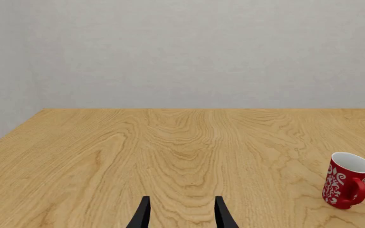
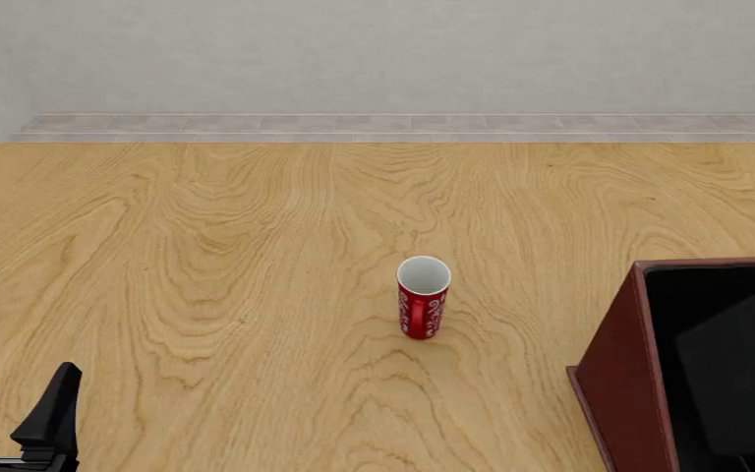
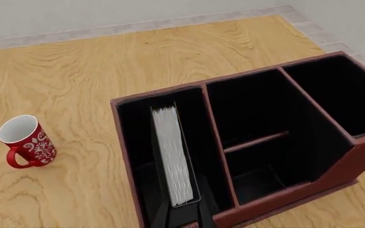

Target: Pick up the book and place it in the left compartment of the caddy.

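Observation:
The black book (image 3: 173, 156) with its white page block is held on edge above the left compartment (image 3: 135, 142) of the dark red caddy (image 3: 334, 156). My right gripper (image 3: 182, 216) straddles the book's near end, a dark finger pressed to each cover, shut on it. In the front view the caddy (image 2: 613, 379) sits at the lower right, and the book (image 2: 738, 374) shows as a tilted black slab over its opening; the right gripper itself is hidden there. My left gripper (image 2: 13, 388) hovers at the near left of the table, open and holding nothing (image 1: 181, 211).
A red-and-white mug (image 2: 423, 297) stands upright mid-table, left of the caddy, and shows in both wrist views (image 3: 25, 142) (image 1: 346, 180). The caddy's middle and right bays (image 3: 334, 95) are black and hold nothing. A grey wall runs behind the table's far edge.

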Motion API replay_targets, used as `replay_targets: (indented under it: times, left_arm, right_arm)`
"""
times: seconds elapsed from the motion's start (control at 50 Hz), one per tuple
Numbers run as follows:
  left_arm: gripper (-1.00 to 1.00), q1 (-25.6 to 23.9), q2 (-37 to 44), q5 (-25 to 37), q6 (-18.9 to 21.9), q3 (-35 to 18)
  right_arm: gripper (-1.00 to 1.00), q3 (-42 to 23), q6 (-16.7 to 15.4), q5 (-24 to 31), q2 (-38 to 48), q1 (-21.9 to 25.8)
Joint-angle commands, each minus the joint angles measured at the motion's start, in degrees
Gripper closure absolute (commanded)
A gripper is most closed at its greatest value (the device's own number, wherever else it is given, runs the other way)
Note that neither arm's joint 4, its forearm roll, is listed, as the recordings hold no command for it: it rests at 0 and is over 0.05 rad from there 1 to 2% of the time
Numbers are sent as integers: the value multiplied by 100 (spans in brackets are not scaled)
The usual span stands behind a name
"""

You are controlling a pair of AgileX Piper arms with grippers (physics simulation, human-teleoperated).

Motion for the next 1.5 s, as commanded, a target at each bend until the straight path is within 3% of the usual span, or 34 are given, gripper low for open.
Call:
replay_targets:
  times: [0.02,1.5]
  left_arm:
    - [-100,0,0,0,0,0]
    - [-100,0,0,0,0,0]
  right_arm:
    - [100,87,95,-82,-13,-21]
    - [100,1235,122,-811,-13,-64]
